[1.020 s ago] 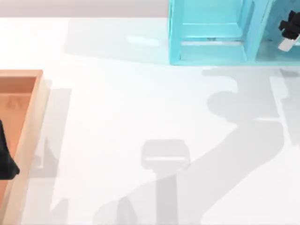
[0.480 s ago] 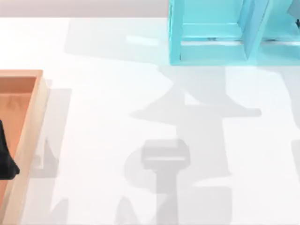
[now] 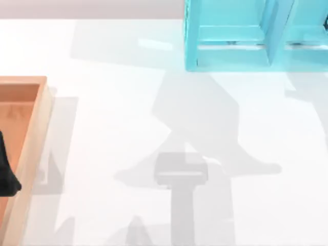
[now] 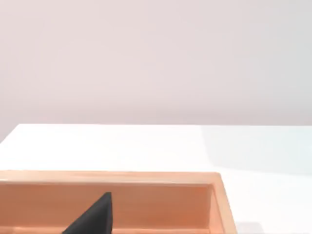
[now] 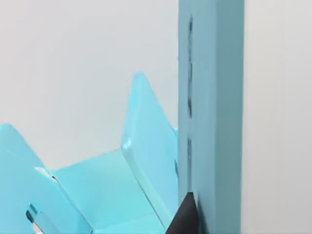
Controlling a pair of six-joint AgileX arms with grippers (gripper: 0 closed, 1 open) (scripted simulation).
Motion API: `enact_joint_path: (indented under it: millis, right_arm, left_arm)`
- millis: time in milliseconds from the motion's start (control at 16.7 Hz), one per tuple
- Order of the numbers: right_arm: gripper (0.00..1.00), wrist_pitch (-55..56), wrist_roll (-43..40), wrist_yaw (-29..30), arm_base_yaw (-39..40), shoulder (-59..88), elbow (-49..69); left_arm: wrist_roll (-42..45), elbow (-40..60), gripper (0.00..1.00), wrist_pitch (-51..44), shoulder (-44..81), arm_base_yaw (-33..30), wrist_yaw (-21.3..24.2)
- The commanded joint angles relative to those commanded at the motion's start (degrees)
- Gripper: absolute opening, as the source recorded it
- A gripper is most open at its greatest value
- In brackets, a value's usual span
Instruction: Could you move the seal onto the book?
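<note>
The left gripper (image 3: pixel 6 174) is parked over the wooden tray (image 3: pixel 45 113) at the left edge of the top view. The right gripper (image 5: pixel 183 219) lies close against an upright teal-blue slab, judged to be the book (image 5: pixel 214 117), at the cyan shelf (image 3: pixel 230 41) in the upper right. Whether either gripper is clenched or released cannot be told. The book should be laid flat on open desk (image 3: pixel 128 113) before the seal is fetched.

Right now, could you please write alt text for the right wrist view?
A tall teal-blue book stands upright, seen close, against a pale wall. Beside it is a light cyan shelf unit, and a dark tip of the right gripper touches the book's lower edge.
</note>
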Motion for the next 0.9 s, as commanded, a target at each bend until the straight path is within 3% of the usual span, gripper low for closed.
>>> enact_joint_path:
  millis: [300, 480, 660, 900]
  right_arm:
    - [0.0, 0.0, 0.0, 0.1, 0.3, 0.3, -0.1]
    - [0.0, 1.1, -3.7, 3.0, 3.8, 2.9, 0.9]
    - [0.0, 3.0, -12.5, 9.4, 12.1, 8.4, 2.5]
    - [0.0, 5.7, -31.9, 21.9, 28.2, 17.9, 3.4]
  left_arm:
    - [0.0, 0.0, 1.0, 0.0, 0.0, 0.0, 0.0]
    - [0.0, 0.0, 1.0, 0.0, 0.0, 0.0, 0.0]
    - [0.0, 0.0, 1.0, 0.0, 0.0, 0.0, 0.0]
    - [0.0, 0.0, 1.0, 0.0, 0.0, 0.0, 0.0]
